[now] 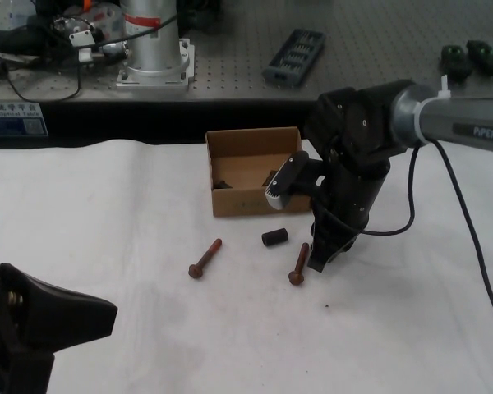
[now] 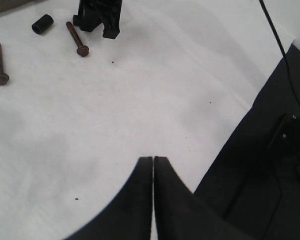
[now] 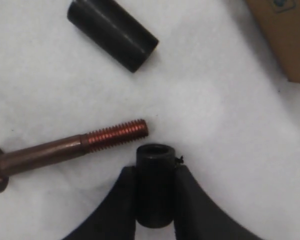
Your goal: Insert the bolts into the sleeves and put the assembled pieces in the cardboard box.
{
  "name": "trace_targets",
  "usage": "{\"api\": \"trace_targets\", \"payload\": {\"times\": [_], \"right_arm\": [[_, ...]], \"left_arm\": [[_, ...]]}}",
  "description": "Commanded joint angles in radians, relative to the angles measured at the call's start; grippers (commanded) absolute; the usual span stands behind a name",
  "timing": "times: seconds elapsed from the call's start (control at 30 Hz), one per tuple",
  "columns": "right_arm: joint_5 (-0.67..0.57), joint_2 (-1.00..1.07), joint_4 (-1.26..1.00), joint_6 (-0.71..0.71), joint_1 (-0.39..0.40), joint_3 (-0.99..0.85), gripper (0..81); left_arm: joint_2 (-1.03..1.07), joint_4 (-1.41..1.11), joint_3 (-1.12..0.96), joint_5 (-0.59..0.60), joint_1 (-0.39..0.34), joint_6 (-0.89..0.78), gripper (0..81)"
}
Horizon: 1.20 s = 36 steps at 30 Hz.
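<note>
R fingers clamp sleeve — bolt tip just beside.

right arm: white lettering | sign: small print (too tiny to read)

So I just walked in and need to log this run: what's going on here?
The right gripper holds a black sleeve close to the threaded tip of a bolt lying on the white sheet; they are not yet joined. A second sleeve and a second bolt lie loose in front of the cardboard box, which has dark pieces inside. The left gripper is shut and empty, near the bench's near side.
</note>
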Motion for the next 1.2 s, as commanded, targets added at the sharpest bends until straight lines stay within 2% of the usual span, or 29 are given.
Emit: {"api": "trace_targets", "payload": {"times": [0.0,0.03,0.33,0.5,0.63,0.87,1.17], "right_arm": [[-0.007,0.016,0.001,-0.007,-0.01,-0.013,0.2],[-0.007,0.014,0.006,-0.007,-0.01,-0.015,3.1],[0.031,-0.103,0.066,-0.007,-0.01,-0.014,2.8],[0.028,-0.217,0.17,0.048,-0.01,-0.014,2.8],[-0.008,-0.319,0.291,0.102,-0.016,0.003,2.8],[-0.065,-0.523,0.301,0.124,-0.022,0.174,2.8],[-0.084,-0.818,0.306,0.127,-0.022,0.432,2.8]], "left_arm": [[0.003,-0.016,-0.001,0.0,0.001,-0.013,0.7],[0.003,-0.016,-0.001,0.0,0.001,-0.013,0.7],[0.003,-0.023,-0.001,0.0,0.001,-0.013,0.7],[0.003,-0.031,-0.001,0.0,0.001,-0.013,0.7],[0.012,-0.097,-0.001,-0.072,0.001,-0.013,0.7],[0.159,-0.225,-0.001,-0.081,0.001,-0.013,0.0],[0.473,-0.488,-0.033,-0.122,0.001,-0.021,24.7]]}}
